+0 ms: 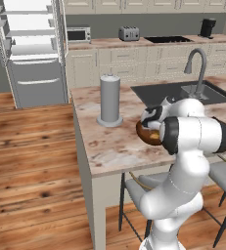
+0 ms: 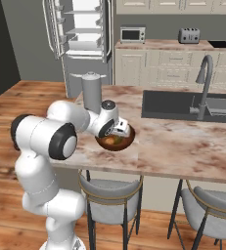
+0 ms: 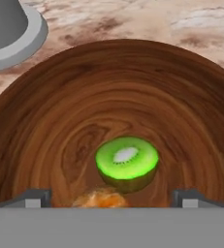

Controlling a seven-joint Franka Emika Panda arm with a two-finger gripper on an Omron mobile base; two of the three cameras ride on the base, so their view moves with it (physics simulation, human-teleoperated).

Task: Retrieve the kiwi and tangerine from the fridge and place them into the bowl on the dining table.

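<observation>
Gripper (image 3: 111, 197) jaws spread wide just above the bowl (image 3: 60, 111), gripping nothing, halved kiwi (image 3: 127, 162) and tangerine (image 3: 100, 199) inside it, grey cylinder (image 2: 91, 91) just behind the bowl, tap (image 2: 205, 85) well beyond.

Hand (image 2: 118, 131) over bowl (image 2: 126, 143) on dining table (image 2: 183, 141)

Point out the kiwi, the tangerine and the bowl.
kiwi (image 3: 127, 162): hand view, on its cut green face.
tangerine (image 3: 100, 200): hand view, on the orange top that shows at the bowl's bottom.
bowl (image 3: 60, 111): hand view, on its bare brown inner wall.
</observation>
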